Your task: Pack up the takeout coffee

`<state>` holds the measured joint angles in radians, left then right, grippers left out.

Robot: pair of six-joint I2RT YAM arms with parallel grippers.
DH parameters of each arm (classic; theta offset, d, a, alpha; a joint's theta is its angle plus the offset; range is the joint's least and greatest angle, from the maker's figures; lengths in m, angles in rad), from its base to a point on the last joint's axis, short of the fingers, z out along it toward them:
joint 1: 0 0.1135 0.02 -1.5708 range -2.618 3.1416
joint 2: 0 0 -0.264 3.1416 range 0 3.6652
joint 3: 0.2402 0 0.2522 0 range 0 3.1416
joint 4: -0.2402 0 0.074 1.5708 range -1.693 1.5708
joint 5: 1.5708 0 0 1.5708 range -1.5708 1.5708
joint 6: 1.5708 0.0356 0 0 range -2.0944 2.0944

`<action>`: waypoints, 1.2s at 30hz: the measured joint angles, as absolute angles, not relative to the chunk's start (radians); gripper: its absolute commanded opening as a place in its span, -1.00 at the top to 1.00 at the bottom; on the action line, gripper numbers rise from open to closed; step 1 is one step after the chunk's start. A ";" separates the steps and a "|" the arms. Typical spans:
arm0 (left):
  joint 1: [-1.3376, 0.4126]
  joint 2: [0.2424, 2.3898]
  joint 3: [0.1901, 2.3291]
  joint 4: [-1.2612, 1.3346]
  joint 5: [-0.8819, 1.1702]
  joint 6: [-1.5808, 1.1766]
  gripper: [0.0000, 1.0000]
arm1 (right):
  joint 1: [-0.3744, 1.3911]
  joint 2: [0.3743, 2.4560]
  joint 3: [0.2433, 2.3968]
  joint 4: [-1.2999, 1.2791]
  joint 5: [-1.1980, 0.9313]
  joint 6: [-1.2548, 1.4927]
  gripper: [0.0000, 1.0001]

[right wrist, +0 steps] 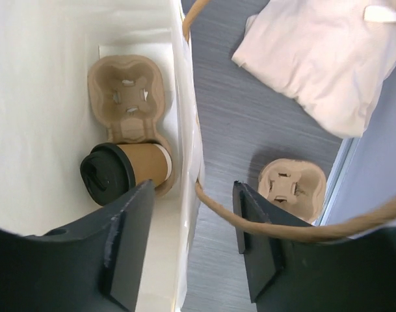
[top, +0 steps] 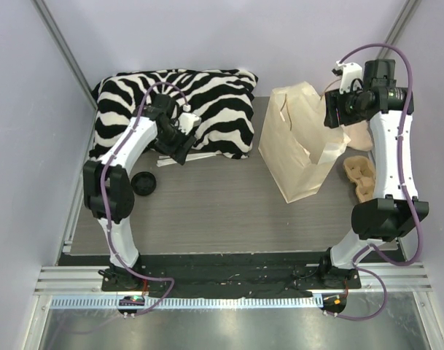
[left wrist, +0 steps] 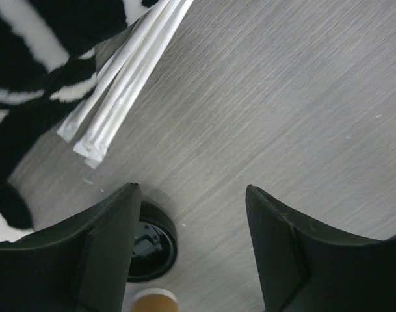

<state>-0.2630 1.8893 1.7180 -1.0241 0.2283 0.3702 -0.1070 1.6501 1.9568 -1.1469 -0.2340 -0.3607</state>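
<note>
Found the takeout coffee [right wrist: 142, 164] on its side inside the paper bag [right wrist: 41, 78] near the desk's [top: 222, 204] right edge, with right pincer [right wrist: 194, 244] and left pincer [left wrist: 192, 247] both part-open and empty; judged packing not yet done.

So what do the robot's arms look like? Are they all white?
Not all white. The left arm and right arm have white shells with chunky black joints, and a thin purple cable loops along each. The left gripper and right gripper each have two blunt, matte black fingers.
</note>
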 measured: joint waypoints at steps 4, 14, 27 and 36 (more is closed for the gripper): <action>-0.263 1.987 1.747 -1.024 0.228 0.469 -0.22 | -0.107 1.663 2.024 -1.168 -0.244 -0.342 -0.39; -0.261 2.155 1.785 -1.001 0.224 0.585 -0.09 | -0.107 1.670 2.203 -1.184 -0.277 -0.295 -0.77; -0.261 2.241 1.838 -0.952 0.200 0.649 -0.08 | -0.107 1.647 2.239 -1.184 -0.307 -0.251 -0.86; -0.261 2.251 1.829 -0.934 0.187 0.683 0.42 | -0.107 1.647 2.239 -1.187 -0.321 -0.233 -0.86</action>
<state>-0.2611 2.2505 1.8294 -0.9340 0.1871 0.6827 -0.1070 1.6470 2.2391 -1.1870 -0.3206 -0.2325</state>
